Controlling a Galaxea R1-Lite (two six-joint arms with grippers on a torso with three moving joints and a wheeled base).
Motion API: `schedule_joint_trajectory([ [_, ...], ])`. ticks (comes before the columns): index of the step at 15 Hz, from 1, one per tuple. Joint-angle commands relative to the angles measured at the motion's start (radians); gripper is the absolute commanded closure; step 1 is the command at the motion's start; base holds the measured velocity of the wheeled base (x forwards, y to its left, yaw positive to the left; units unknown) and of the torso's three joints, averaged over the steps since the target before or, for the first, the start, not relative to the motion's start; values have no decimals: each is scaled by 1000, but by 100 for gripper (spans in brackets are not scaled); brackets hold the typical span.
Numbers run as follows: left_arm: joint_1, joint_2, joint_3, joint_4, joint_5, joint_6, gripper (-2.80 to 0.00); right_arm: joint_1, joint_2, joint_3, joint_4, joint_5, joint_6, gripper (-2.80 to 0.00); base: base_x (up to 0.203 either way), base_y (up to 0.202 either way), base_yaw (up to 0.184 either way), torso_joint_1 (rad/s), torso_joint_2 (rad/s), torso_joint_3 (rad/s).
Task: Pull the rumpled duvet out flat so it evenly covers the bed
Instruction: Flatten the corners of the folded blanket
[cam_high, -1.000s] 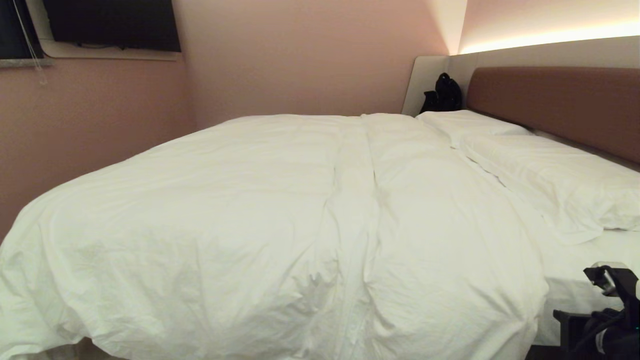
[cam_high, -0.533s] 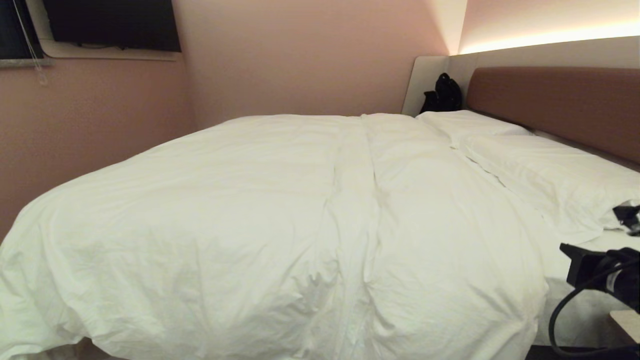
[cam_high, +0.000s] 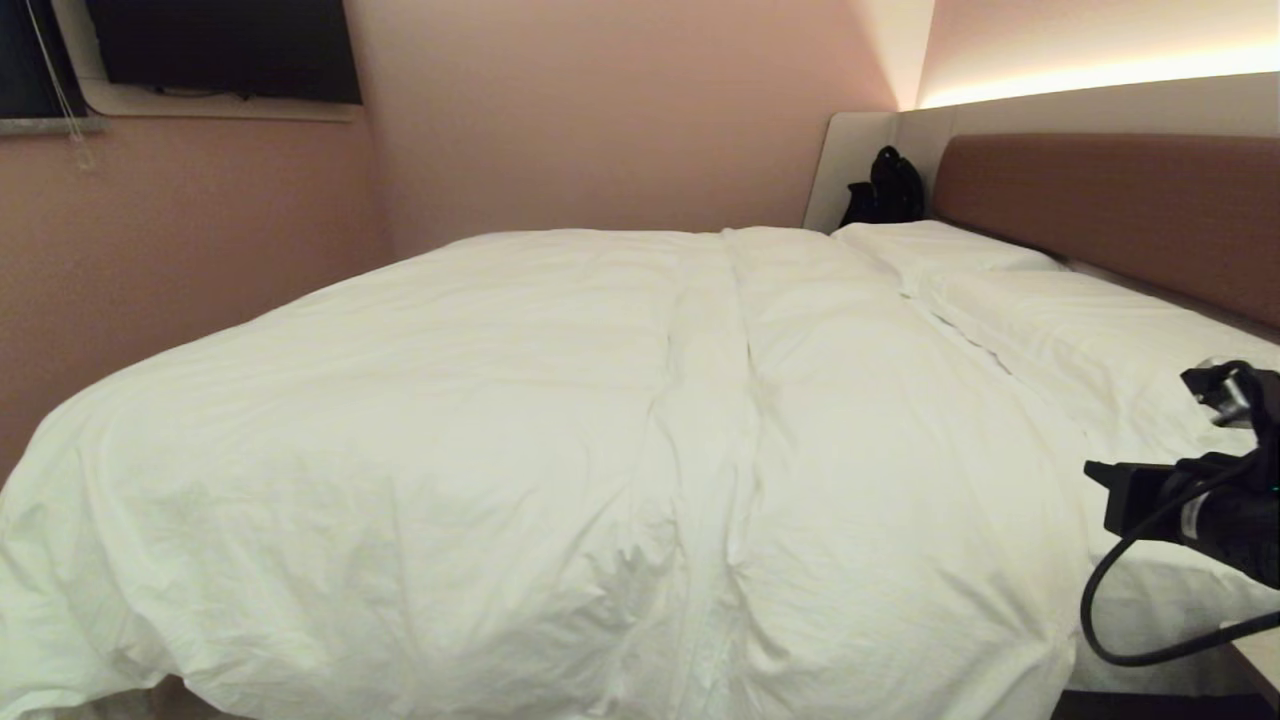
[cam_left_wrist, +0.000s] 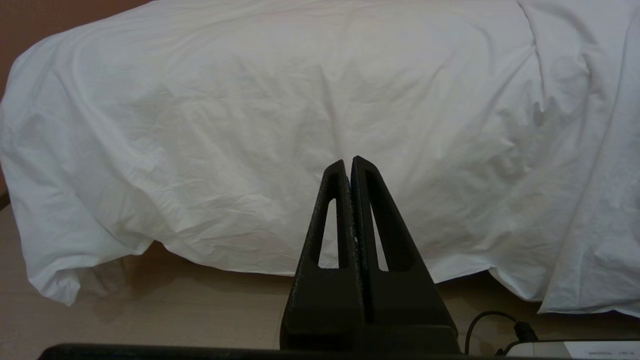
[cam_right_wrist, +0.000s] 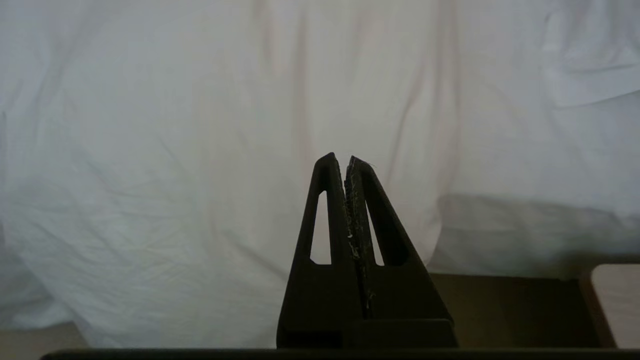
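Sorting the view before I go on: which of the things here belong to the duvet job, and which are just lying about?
Job:
- duvet, rumpled, a fold up its middle
- bed, headboard at the right
- right gripper, shut, facing the duvet's hanging side
- left gripper, shut, low by the duvet's overhang

Lying about:
- pillows by the headboard
- black bag in the far corner
- dark screen on the wall

soft wrinkled cloth duvet (cam_high: 560, 440), matt padded headboard (cam_high: 1110, 205)

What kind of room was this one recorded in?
Probably a hotel-style bedroom: a double bed under a white duvet, pillows against a brown padded headboard with strip lighting above, and a dark screen on the pink wall.
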Motion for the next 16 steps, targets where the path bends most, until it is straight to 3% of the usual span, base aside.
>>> schedule_joint_trajectory([
  [1,0,0,0,0,0,1,0,28,135,-35,36,-3,11,0,0,0,0,0,0,0],
  [6,0,0,0,0,0,1,0,45,273,12,-90,-17,-14,0,0,0,0,0,0,0],
  [11,0,0,0,0,0,1,0,45,432,14,-211,-99,-16,0,0,0,0,0,0,0],
  [16,0,0,0,0,0,1,0,45,397,75,-229,-103,0,0,0,0,0,0,0,0],
])
